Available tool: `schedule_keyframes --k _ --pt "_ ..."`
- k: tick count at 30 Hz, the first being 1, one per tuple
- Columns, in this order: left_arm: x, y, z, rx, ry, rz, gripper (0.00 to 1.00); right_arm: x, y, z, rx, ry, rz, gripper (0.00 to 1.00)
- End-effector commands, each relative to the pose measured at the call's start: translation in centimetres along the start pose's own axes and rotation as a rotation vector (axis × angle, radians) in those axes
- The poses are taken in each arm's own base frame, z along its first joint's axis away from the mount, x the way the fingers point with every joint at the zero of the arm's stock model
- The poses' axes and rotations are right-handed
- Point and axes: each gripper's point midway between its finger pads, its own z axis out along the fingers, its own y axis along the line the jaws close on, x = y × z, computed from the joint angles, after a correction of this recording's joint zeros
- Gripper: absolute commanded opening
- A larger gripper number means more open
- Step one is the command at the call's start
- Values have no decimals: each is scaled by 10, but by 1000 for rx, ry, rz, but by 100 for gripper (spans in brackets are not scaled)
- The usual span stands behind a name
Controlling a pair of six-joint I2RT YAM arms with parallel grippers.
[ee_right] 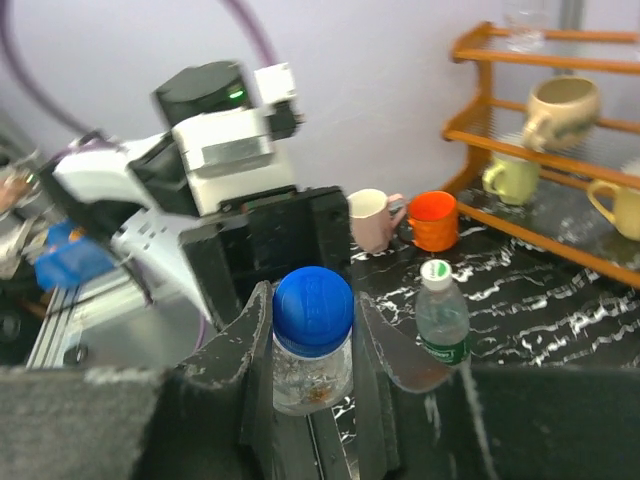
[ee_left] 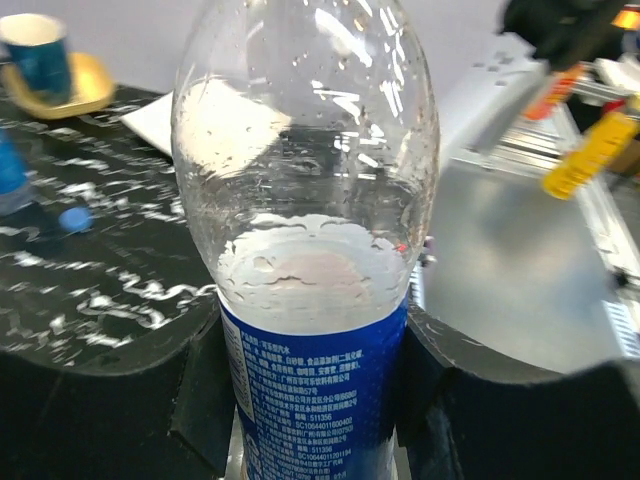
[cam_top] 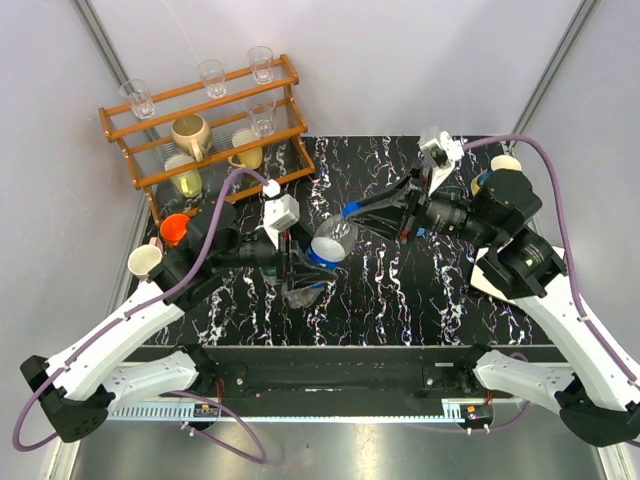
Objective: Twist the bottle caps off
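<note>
My left gripper [cam_top: 316, 260] is shut on the blue-labelled waist of a clear bottle [cam_top: 335, 238] and holds it tilted above the table. In the left wrist view the bottle [ee_left: 305, 200] fills the gap between the black fingers [ee_left: 200, 390]. My right gripper [cam_top: 350, 213] is shut on that bottle's blue cap [ee_right: 313, 305], with a finger on each side. A clear bottle with a green label and white cap [ee_right: 443, 320] stands on the table to the left of my right gripper [ee_right: 313, 320]. Part of a translucent blue bottle [ee_left: 10, 175] shows at the left edge. The orange bottle is out of view.
A wooden rack [cam_top: 205, 125] with mugs and drinking glasses stands at the back left. An orange mug [cam_top: 175, 228] and a pale mug [cam_top: 145, 262] stand beside it. A blue cup on a yellow saucer [ee_left: 45, 60] and white paper [cam_top: 500, 280] lie at the right.
</note>
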Motion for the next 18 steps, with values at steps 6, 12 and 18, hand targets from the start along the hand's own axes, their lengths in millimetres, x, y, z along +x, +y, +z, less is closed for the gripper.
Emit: schedule_keyframes --k 6,12,18 --pt "-44 -75 -25 413 -86 33 53 33 67 -25 -459 122 -211 0" --pt "-42 -88 -28 532 -80 9 54 36 88 -42 -584 130 -286 0" --pt "-46 -94 -28 594 -98 -15 53 41 99 -50 -719 151 -319 0"
